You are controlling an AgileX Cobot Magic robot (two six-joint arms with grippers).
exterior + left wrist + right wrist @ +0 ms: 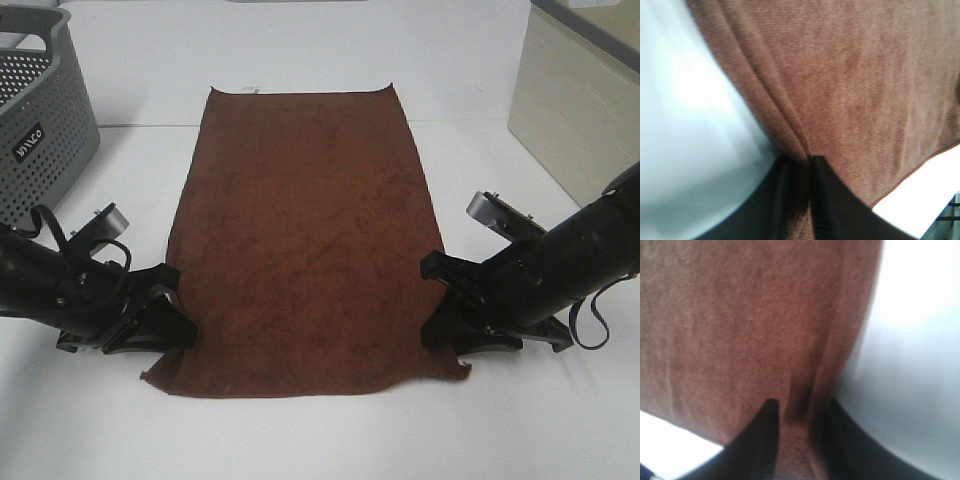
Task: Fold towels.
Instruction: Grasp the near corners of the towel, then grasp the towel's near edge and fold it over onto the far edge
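Looking down, we see the towel (300, 240) spread flat on the white table (300, 440), just beside the grey basket (40, 120), its small white tag (248, 90) on the edge level with the basket. Our left gripper (183, 316), nearer the camera than the basket, has its jaws narrowed onto the towel's long hem, cloth bunched between the fingers (835, 200). Our right gripper (434, 300), on the towel's side away from the basket, pinches the opposite hem likewise, a fold caught between its fingers (757, 440).
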